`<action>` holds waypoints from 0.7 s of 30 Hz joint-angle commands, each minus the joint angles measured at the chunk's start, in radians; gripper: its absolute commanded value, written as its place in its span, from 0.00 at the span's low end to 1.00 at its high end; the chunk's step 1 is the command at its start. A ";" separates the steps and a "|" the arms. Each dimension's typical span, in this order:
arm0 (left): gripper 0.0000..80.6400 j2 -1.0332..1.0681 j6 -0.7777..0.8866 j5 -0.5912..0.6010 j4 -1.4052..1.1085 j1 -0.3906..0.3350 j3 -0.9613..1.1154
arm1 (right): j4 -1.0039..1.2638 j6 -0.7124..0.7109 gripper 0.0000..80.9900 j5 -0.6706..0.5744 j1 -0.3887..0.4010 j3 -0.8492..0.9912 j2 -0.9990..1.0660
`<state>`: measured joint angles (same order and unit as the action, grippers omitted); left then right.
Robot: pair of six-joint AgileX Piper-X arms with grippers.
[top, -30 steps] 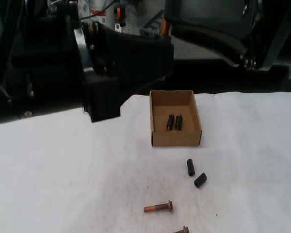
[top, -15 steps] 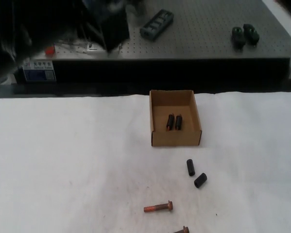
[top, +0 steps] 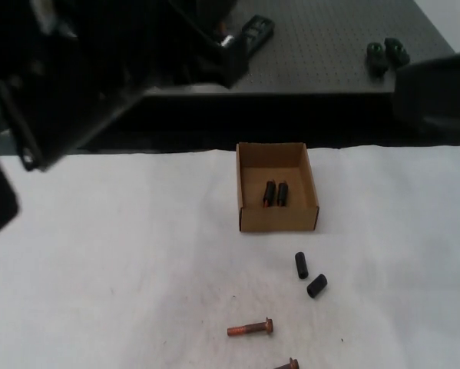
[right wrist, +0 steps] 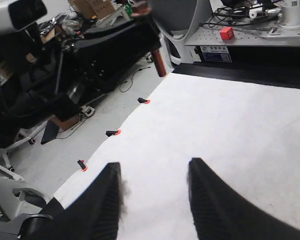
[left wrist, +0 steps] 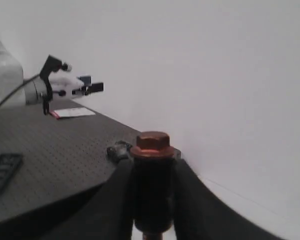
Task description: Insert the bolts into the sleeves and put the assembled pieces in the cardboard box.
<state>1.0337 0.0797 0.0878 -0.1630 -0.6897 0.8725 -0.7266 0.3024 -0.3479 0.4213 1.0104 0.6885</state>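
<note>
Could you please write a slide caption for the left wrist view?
Left end effector holds a black sleeve with a copper bolt inserted, head showing.

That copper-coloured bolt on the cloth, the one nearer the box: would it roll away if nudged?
Probably only in a curve: the bolt has a wider head at one end. It looks metal, so likely stiff and heavy for its size. The cloth may slow it.

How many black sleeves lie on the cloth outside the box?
2. One sleeve lies just before the cardboard box; the other sleeve sits beside it, nearer us. An arm covers some cloth, so more could hide.
</note>
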 commanded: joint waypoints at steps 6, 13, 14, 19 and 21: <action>0.01 0.271 0.227 -0.009 0.185 0.033 0.133 | -0.156 -0.006 0.40 0.124 -0.006 0.003 -0.055; 0.01 0.674 0.216 -0.030 0.457 0.069 0.535 | -0.315 0.041 0.40 0.304 -0.006 0.003 -0.228; 0.01 0.742 0.199 -0.030 0.516 0.073 0.616 | -0.335 0.057 0.40 0.327 -0.006 0.003 -0.251; 0.01 1.049 0.087 -0.107 0.829 0.073 1.012 | -0.401 0.072 0.40 0.397 -0.006 0.003 -0.335; 0.01 1.163 0.086 -0.110 0.934 0.073 1.168 | -0.408 0.072 0.40 0.404 -0.006 0.003 -0.344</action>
<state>2.2684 0.1694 0.0000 0.7888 -0.6183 2.0933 -1.1121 0.3673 0.0227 0.4195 1.0104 0.3616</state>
